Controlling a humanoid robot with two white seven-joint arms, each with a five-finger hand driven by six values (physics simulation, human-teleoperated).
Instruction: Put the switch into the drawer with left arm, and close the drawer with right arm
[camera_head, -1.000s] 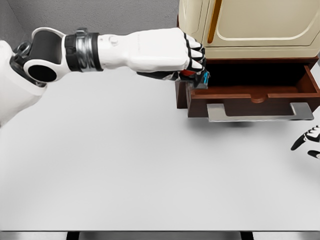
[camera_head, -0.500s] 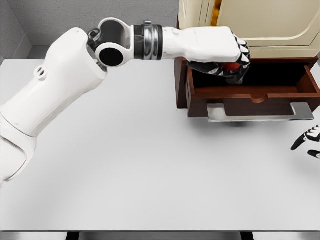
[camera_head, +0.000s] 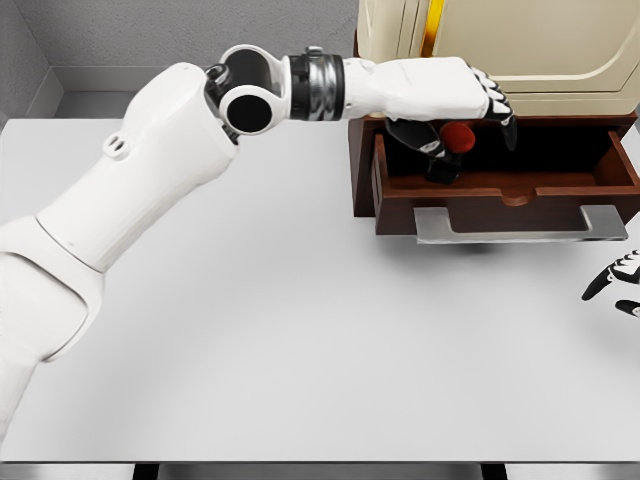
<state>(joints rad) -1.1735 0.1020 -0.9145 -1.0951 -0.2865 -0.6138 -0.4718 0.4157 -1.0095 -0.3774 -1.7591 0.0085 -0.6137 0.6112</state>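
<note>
Dark red-brown wood forms the open drawer (camera_head: 505, 192), pulled out from the cream cabinet (camera_head: 500, 45) above the white table (camera_head: 300, 320). Your left hand (camera_head: 450, 95) reaches over the drawer's left half with its fingers (camera_head: 497, 102) now uncurled and hanging loose. The switch (camera_head: 452, 142), seen as a red knob on a dark body, sits just below the palm, inside the drawer's outline; you cannot tell whether it has reached the drawer floor or still touches the thumb.

To do this step well, let the fingers part fully before you lift, then raise the hand straight up so it does not drag the switch over the front wall. Clear the drawer entirely before the other arm moves. Your right hand (camera_head: 615, 280) shows only at the right edge, dark fingertips spread, near the metal handle (camera_head: 520, 222); push that handle squarely when its turn comes.

Compared with half a second ago, the fist that enclosed the switch has loosened, and the red knob is more exposed. The elbow has swung slightly rightward. A second ago the hand was still over the drawer's left wall.
</note>
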